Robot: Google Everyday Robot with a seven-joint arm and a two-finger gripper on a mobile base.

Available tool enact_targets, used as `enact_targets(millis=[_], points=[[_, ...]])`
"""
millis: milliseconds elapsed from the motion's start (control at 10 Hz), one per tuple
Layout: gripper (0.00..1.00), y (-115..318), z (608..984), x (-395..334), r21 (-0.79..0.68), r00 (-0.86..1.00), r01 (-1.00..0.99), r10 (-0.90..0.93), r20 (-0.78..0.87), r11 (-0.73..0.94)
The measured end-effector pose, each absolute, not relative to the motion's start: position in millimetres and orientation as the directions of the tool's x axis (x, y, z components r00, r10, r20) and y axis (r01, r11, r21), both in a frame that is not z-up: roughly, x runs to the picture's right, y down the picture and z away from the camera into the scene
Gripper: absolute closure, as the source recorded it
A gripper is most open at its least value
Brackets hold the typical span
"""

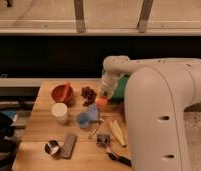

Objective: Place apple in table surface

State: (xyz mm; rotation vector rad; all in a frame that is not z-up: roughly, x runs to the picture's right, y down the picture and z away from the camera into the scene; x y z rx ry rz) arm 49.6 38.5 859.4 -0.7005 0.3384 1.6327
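The gripper hangs over the table near its far edge, toward the right half, at the end of the white arm that fills the right side of the view. The apple sits right at the gripper's tip, just below it, and it moves along with the gripper rather than resting on the wood; the finger spread cannot be told. Just left of the apple lie the dark red grapes, and further left, near the far left corner, stands the orange-red bowl with a utensil leaning in it. Behind the gripper, at the far edge, a green bin shows partly, hidden mostly by the arm. Just in front of the apple sits a blue cup with a pale blue object beside it. Left of the blue cup, toward the left edge, stands a white cup. Toward the near left corner lie a small can on its side and a grey block just beside it. Near the arm, toward the near edge, lie pale yellow sticks, a small metal item and a black-handled tool.
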Motion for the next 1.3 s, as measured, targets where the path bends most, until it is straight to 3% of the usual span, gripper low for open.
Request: enact_targets(millis=[200,700,1300], points=[[0.86,35.3,863.0,67.8,-0.133,-0.101,-0.964,0.784,-0.613,-0.229],[0.37,46.1,871.7,93.7,-0.08,-0.18,-0.953,0.756,-0.63,-0.293],[0.34,43.5,853.6,108.6,-0.081,-0.213,-0.943,0.772,-0.599,-0.323]])
